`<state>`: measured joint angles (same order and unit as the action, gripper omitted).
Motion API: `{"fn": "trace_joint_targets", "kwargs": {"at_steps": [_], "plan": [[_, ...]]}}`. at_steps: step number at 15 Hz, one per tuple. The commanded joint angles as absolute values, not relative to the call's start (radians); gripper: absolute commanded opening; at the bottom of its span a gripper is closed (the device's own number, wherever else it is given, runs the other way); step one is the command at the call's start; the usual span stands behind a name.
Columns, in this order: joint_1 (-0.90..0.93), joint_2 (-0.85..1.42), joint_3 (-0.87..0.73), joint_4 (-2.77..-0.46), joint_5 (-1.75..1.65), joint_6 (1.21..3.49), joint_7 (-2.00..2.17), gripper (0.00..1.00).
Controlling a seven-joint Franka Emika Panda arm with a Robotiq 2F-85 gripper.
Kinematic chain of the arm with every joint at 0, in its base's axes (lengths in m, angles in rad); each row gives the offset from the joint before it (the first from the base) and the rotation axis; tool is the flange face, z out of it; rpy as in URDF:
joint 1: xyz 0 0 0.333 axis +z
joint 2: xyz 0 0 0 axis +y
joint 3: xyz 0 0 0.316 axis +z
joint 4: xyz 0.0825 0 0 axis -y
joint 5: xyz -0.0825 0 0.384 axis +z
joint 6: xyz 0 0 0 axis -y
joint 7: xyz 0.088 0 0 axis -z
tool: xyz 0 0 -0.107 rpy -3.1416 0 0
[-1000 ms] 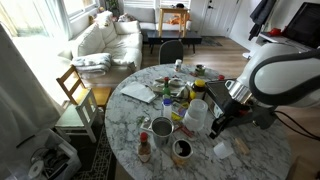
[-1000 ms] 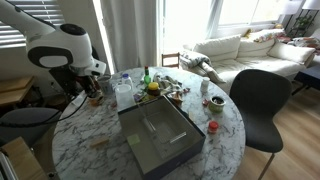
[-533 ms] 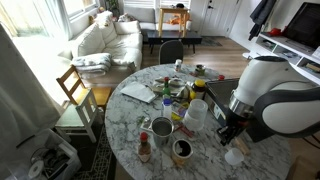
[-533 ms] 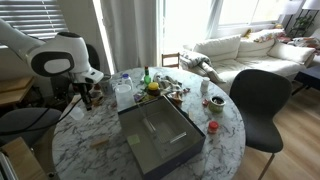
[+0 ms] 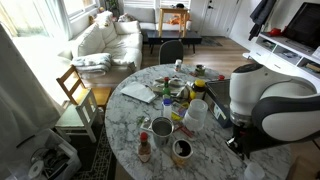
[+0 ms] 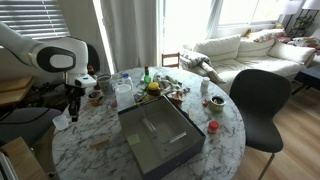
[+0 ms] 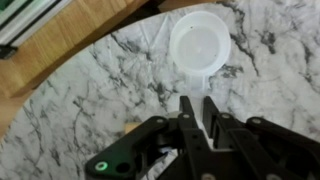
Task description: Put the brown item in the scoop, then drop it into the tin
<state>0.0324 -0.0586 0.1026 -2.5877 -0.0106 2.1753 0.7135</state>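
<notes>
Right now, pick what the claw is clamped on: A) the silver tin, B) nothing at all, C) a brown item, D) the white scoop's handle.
D: in the wrist view the claw is shut on the handle of the white scoop, whose bowl sticks out over the marble table.

White arm [image 5: 270,100] bent over, end effector [image 7: 197,103] pointing down, closed on scoop [image 7: 200,45] handle
</notes>
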Motion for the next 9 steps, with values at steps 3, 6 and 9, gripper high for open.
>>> {"fn": "trace_joint_targets", "kwargs": {"at_steps": [3,6,9], "plan": [[0.037,0.045,0.081,-2.545,-0.009,2.135,0.868,0.04],[0.043,0.052,0.071,-2.557,-0.024,2.221,0.884,0.04],[0.050,0.051,0.067,-2.564,-0.055,2.283,0.880,0.04]]}}
